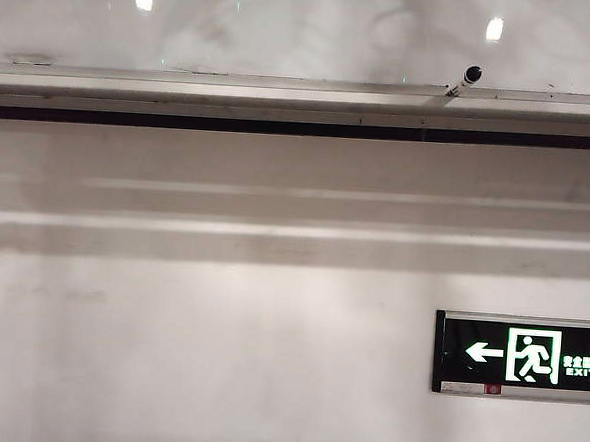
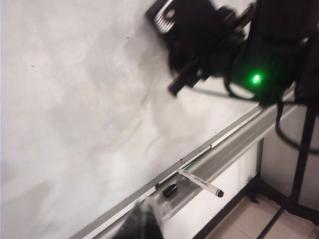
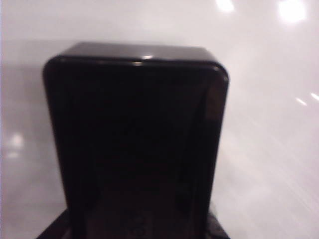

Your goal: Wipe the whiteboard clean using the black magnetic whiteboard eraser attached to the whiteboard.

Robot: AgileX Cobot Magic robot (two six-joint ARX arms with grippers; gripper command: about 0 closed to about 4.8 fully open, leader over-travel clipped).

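1. Exit sign [image 1: 520, 356], at four o'clock in the exterior view on the wall: green arrow pointing left, running figure, Chinese characters, "EXIT".
2. Marker pen [image 2: 200, 182] on the ledge: print too small to read.

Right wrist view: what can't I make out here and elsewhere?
Right wrist view: the black eraser fills it, hiding the right gripper itself.
Left wrist view: right gripper at the whiteboard is blurred; left gripper, near the ledge, is cut off and blurred.
Exterior view: neither arm in frame.
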